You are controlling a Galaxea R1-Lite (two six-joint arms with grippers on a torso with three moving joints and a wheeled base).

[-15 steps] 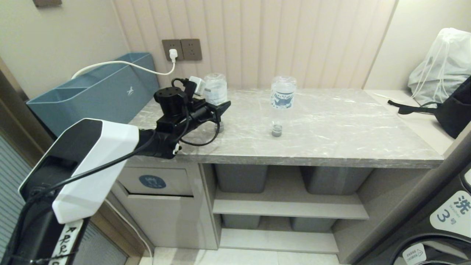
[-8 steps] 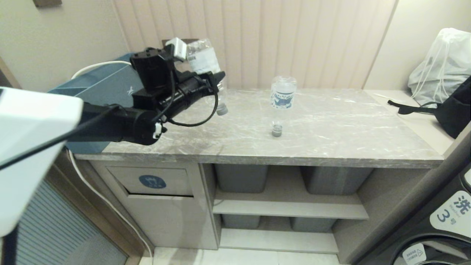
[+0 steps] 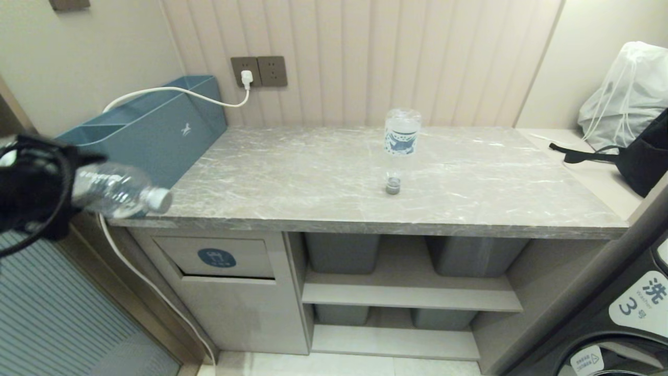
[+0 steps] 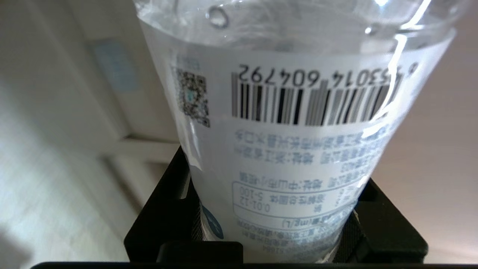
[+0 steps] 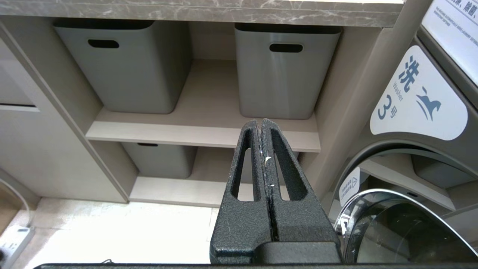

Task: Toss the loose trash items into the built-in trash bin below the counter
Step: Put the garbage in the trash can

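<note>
At far left, left gripper (image 3: pixel 62 190) clamps bottle (image 3: pixel 112 193) lying roughly level, cap (image 3: pixel 158 200) pointing right; barcode (image 4: pixel 310 104) shows only in wrist view.

Soft even indoor light; left gripper (image 3: pixel 31 183) motion-blurred; bin sticker (image 4: pixel 115 65) probably defocused.

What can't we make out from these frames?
- Left gripper: head view, mostly cut off by the picture's edge and blurred; fingers half hidden behind the held bottle in the left wrist view.
- Trash bin flap: inside hidden behind the flap; sticker icon too small.
- Second bottle on the counter: label print too small to read.
- Right gripper: shut, outside the head view.
</note>
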